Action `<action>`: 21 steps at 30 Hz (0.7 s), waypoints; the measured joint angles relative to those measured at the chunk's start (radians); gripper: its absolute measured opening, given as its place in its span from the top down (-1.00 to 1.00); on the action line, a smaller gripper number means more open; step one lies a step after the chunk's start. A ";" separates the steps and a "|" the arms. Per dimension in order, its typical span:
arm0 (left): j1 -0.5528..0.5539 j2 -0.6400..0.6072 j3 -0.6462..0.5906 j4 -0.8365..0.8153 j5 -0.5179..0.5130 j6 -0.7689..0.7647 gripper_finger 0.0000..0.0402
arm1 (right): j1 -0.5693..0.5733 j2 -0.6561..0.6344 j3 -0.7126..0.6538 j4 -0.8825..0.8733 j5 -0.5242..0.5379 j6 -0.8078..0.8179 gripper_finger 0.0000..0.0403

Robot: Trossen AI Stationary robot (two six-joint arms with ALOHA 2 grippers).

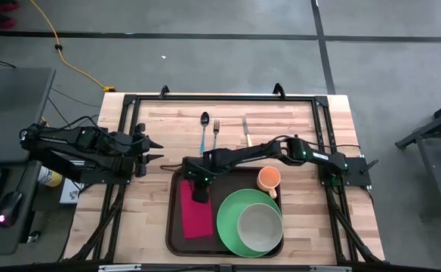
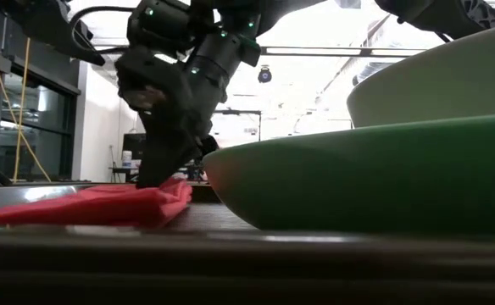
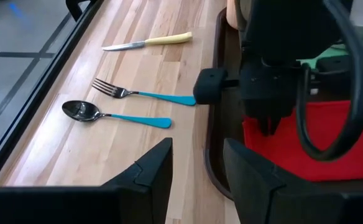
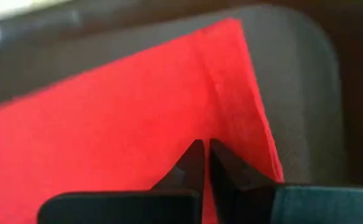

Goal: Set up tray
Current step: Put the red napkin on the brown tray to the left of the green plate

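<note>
A dark brown tray (image 1: 174, 227) lies on the wooden table near its front edge. On its left part lies a red napkin (image 1: 195, 217). To the right a green plate (image 1: 228, 219) carries a pale bowl (image 1: 260, 225), with an orange mug (image 1: 269, 179) behind it. My right gripper (image 1: 198, 194) reaches across the tray, shut, with its tips down on the napkin's far end. My left gripper (image 1: 157, 151) waits open over the table left of the tray, empty. My right gripper meets the napkin's far end (image 4: 222, 118) with its shut fingertips, beside a raised crease in the cloth. The fingers slant down from the table's right and far side. The napkin lies on the tray floor. Whether a layer is caught between the tips, I cannot tell.
A blue-handled spoon (image 1: 204, 130), a blue-handled fork (image 1: 215, 134) and a yellow-handled knife (image 1: 245, 133) lie side by side on the bare wood behind the tray. A black frame (image 1: 220, 97) runs around the table's far and side edges.
</note>
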 joint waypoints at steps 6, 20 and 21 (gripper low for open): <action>0.000 0.000 0.000 0.000 0.000 0.000 0.14 | 0.008 0.000 0.000 0.048 0.052 0.194 1.00; 0.000 0.000 0.000 0.000 0.000 0.000 0.14 | 0.080 -0.012 0.000 0.089 0.089 0.297 1.00; 0.000 0.000 0.000 -0.001 0.000 0.000 0.14 | 0.085 -0.018 0.000 0.086 0.078 0.280 1.00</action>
